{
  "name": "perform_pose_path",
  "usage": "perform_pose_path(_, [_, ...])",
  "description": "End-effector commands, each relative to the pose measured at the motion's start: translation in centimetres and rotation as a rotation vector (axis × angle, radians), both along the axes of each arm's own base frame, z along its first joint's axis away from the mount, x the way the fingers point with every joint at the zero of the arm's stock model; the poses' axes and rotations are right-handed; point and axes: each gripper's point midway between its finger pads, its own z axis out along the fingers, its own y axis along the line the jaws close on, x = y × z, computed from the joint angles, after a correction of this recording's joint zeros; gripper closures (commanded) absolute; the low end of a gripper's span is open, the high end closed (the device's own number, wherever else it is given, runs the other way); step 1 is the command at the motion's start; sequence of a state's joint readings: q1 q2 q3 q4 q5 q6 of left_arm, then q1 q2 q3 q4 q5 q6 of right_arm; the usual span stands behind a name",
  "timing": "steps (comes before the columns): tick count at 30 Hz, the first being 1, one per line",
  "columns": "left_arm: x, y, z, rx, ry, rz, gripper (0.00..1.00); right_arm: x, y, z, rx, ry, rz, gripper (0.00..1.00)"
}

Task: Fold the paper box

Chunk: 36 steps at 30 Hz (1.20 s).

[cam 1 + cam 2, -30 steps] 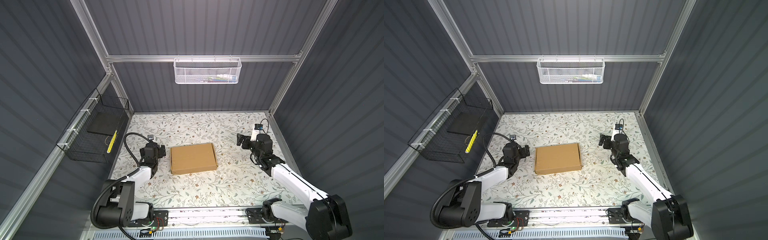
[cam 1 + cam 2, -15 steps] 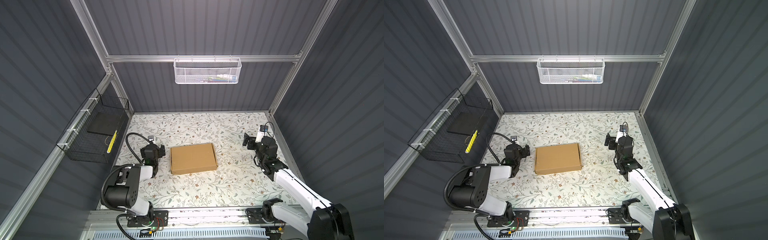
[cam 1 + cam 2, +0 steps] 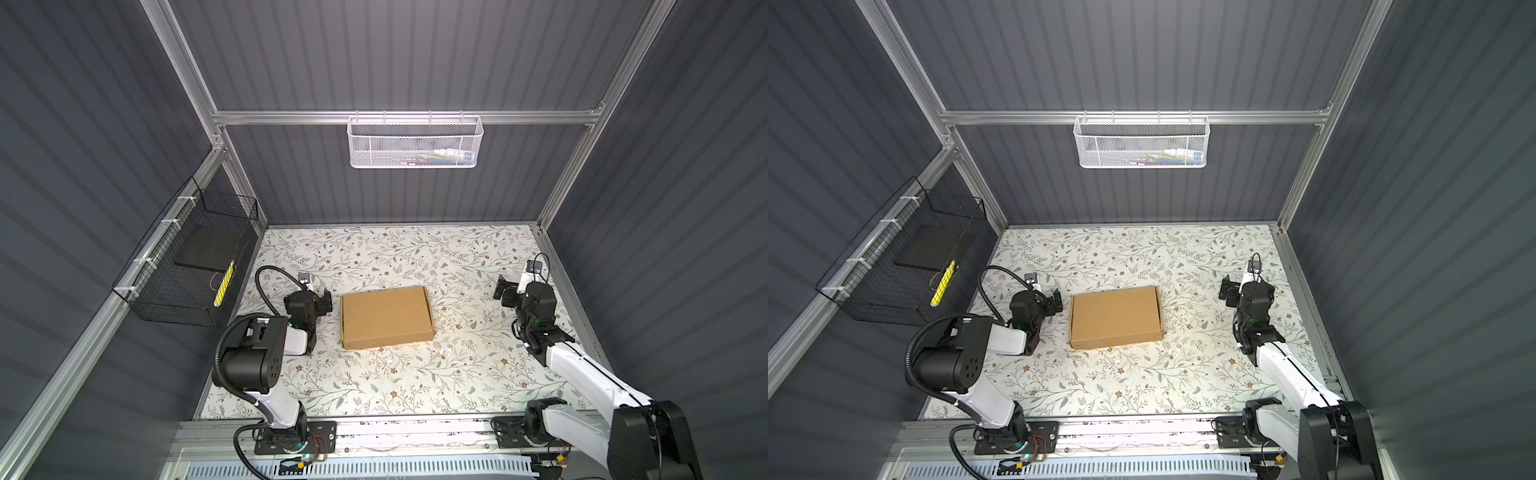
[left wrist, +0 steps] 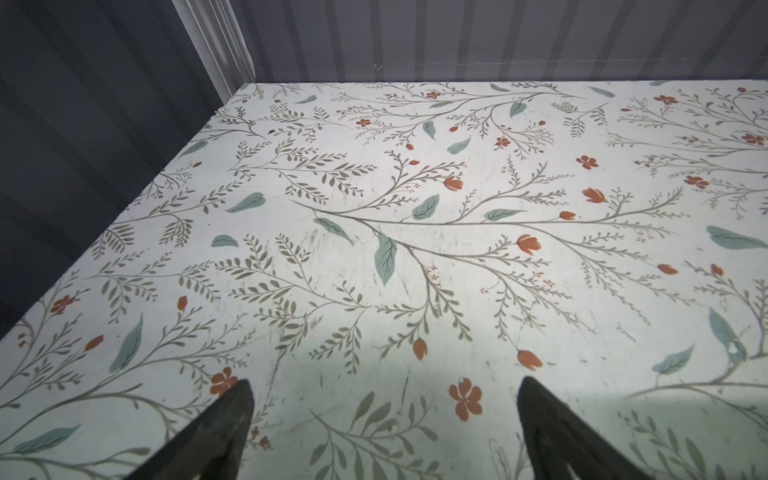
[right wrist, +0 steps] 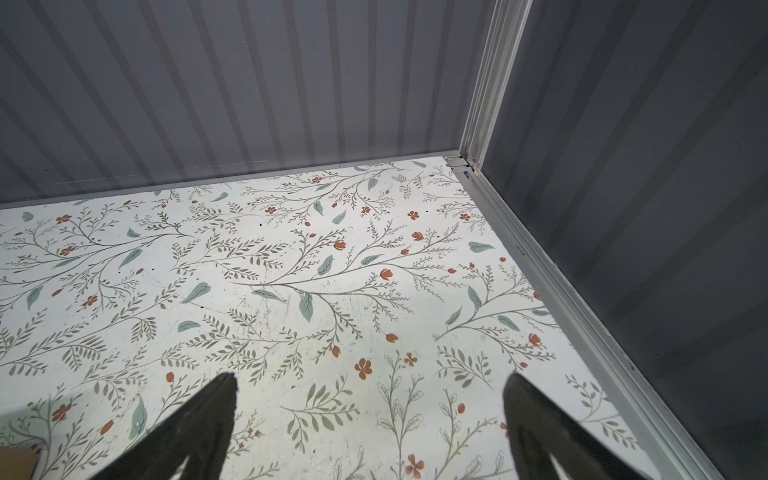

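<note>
Robot lab cell: grey ribbed walls (image 3: 374, 62), aluminium frame (image 3: 407, 117), floral tabletop (image 3: 395, 257), white mesh basket (image 3: 415, 145).

On the table (image 3: 374, 374), paper box (image 3: 386, 318) beside left arm (image 3: 295, 340), right arm (image 3: 582, 365) well apart

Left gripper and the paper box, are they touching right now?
Apart. In a top view a strip of bare floral table shows between the open left gripper and the paper box at its nearest edge.

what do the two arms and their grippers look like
The left arm and right arm are alike: white links between chunky black joint housings. A looping black ribbed hose runs along the left one. The left gripper and right gripper each end in two dark tapered fingers.
</note>
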<state>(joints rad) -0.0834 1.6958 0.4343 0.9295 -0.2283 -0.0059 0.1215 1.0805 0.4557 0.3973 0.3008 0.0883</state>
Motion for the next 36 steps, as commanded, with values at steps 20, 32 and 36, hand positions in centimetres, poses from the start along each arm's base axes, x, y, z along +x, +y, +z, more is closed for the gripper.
perform_pose_path(20, [1.0, -0.6, -0.1, 0.006, 0.016, -0.052, 0.0, 0.7, -2.7, -2.8, -0.001, -0.038, -0.061, 0.01])
perform_pose_path(32, [1.0, -0.6, 0.0, 0.006, 0.014, -0.053, 0.0, 1.3, -2.6, -3.5, -0.017, -0.086, -0.024, 0.01])
perform_pose_path(36, [1.0, -0.6, -0.1, 0.006, 0.015, -0.053, 0.0, 1.4, -2.6, -3.9, -0.012, -0.099, -0.014, 0.01])
